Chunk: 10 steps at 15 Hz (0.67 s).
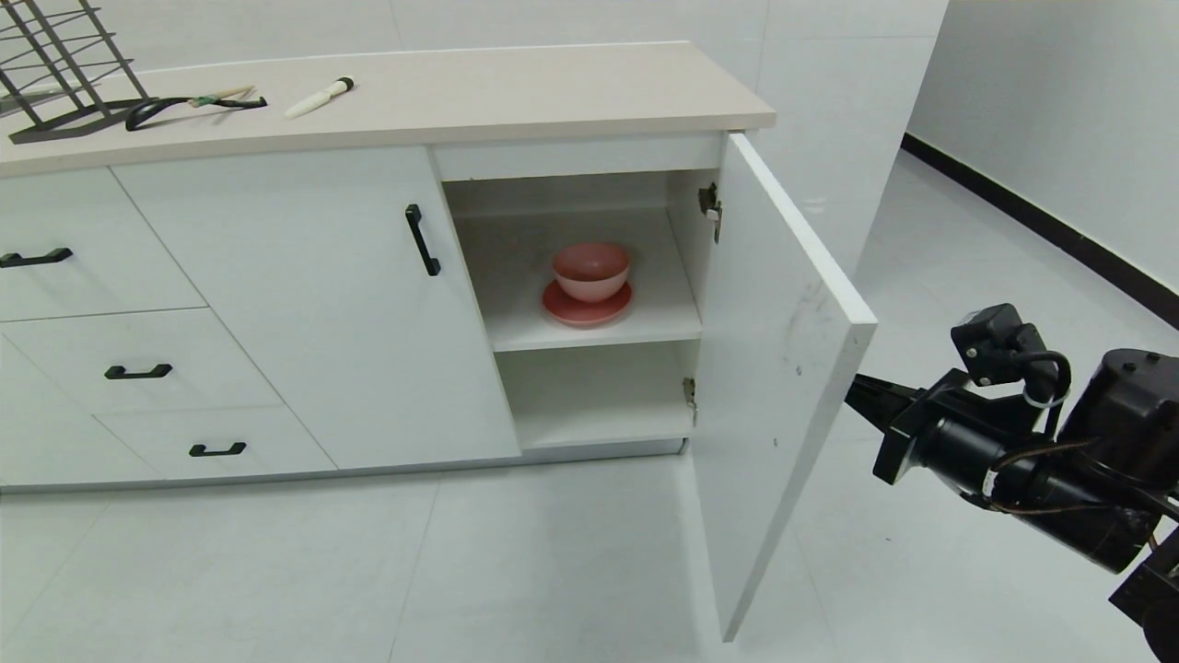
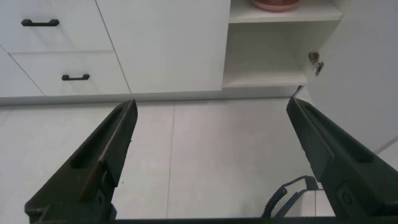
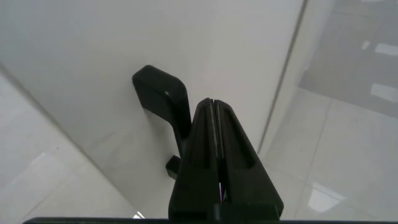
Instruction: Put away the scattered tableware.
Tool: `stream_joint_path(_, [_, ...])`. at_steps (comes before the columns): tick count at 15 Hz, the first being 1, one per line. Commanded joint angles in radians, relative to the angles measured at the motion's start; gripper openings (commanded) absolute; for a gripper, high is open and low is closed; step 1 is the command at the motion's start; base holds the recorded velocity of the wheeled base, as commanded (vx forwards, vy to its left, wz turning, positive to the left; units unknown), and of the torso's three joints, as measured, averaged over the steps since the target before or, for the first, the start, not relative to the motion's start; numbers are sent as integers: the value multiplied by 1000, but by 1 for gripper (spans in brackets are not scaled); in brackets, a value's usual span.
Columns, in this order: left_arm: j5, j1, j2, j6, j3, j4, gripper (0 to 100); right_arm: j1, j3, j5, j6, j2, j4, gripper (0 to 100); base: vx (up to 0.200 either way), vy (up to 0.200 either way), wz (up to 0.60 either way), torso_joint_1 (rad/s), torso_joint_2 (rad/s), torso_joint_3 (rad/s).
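Observation:
A pink bowl (image 1: 591,270) stands on a red plate (image 1: 587,308) on the upper shelf of the open cabinet; the plate's rim (image 2: 273,4) also shows in the left wrist view. On the countertop (image 1: 516,87) lie a white utensil (image 1: 318,97) and a dark utensil with a wooden stick (image 1: 198,103). My right gripper (image 1: 861,394) is at the outer face of the open door (image 1: 783,368), its tips hidden behind the door's edge. In the right wrist view it (image 3: 211,109) is shut, touching the black door handle (image 3: 163,102). My left gripper (image 2: 210,106) hangs open over the floor.
A black wire rack (image 1: 55,64) stands at the counter's far left. The door swings out into the floor space on the right. Closed drawers with black handles (image 1: 138,372) are on the left. The lower shelf (image 1: 599,414) is bare.

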Motion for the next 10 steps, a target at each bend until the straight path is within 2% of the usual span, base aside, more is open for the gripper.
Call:
stream_joint_path(1, [1, -1, 0, -1, 0, 0, 100, 36, -30, 1, 0, 32, 0, 0, 0, 0, 0, 0, 0, 0])
stream_joint_path(5, [1, 1, 0, -1, 0, 0, 100, 73, -124, 1, 0, 114, 0, 0, 0, 0, 0, 0, 0, 0])
stream_joint_path(10, [1, 1, 0, -1, 0, 0, 100, 167, -239, 1, 0, 208, -3, 0, 0, 0, 0, 0, 0, 0])
